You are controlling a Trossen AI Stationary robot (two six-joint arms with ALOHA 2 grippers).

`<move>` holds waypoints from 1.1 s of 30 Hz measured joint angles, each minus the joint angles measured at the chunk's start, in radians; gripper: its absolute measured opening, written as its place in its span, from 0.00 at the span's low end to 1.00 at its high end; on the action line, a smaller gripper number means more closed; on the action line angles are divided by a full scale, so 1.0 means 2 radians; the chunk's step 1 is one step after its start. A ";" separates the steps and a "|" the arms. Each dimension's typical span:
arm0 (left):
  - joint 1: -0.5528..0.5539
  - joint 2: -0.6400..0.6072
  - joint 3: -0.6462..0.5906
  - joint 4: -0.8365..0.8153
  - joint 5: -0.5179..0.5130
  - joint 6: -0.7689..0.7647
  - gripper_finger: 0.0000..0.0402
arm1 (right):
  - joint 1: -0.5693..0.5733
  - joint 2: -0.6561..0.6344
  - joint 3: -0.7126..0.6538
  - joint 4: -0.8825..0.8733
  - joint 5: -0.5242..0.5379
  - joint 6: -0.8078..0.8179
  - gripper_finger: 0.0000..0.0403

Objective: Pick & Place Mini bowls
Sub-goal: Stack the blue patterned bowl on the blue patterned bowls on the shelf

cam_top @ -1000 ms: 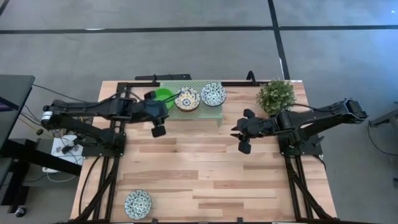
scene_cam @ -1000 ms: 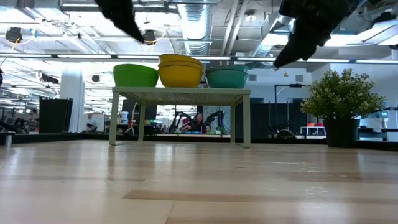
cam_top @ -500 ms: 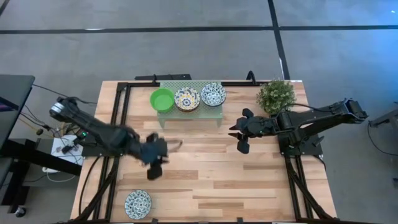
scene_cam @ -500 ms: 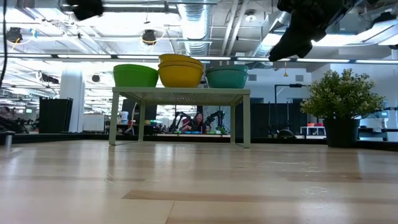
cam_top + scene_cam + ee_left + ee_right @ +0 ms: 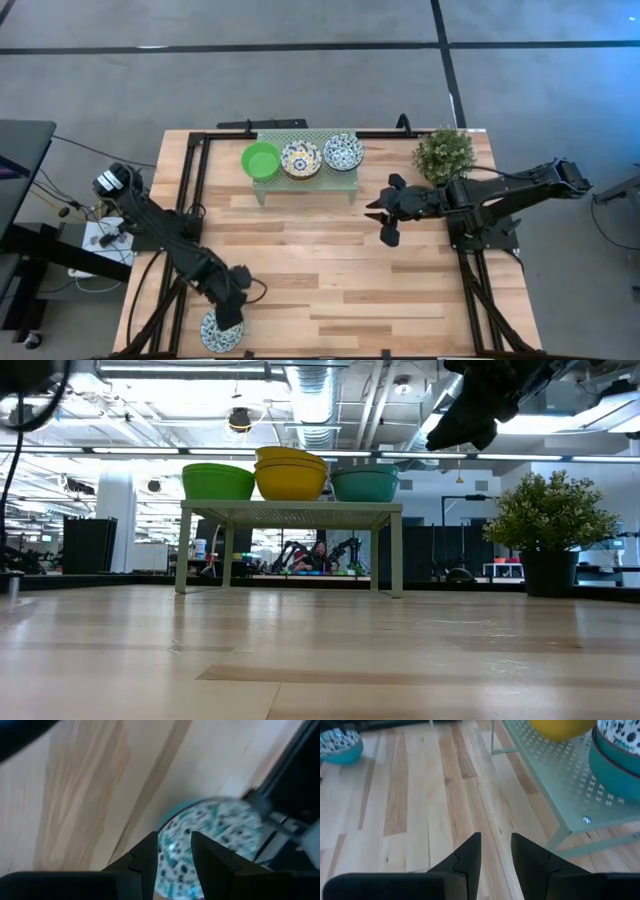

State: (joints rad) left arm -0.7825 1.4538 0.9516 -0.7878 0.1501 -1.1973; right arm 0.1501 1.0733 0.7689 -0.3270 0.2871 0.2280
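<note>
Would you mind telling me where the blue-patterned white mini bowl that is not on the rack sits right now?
In the high view, the blue-patterned white mini bowl sits alone at the table's near-left corner, directly under the left gripper and far from the pale green mesh rack.

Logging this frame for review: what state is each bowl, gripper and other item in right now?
Green bowl: upright on the rack.
Yellow-blue bowl: on the rack, middle.
Blue-patterned bowl: on the rack.
Loose bowl: on the table's near edge.
Left gripper: over the loose bowl, fingers open.
Right gripper: open, raised beside the rack.
Rack: standing.
Plant: upright.
</note>
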 joint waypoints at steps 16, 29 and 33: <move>-0.018 0.004 -0.065 0.078 0.000 -0.010 0.28 | 0.000 0.000 0.000 0.016 0.000 -0.001 0.25; -0.009 0.002 -0.064 0.094 -0.042 0.016 0.03 | 0.000 0.000 0.000 0.016 0.000 -0.032 0.25; 0.031 -0.014 -0.064 0.094 -0.065 0.020 0.02 | 0.000 0.003 0.000 0.031 -0.007 -0.129 0.25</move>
State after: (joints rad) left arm -0.7205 1.4264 0.8235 -0.5998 0.0211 -1.1568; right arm 0.1501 1.0793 0.7689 -0.2641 0.2734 -0.0302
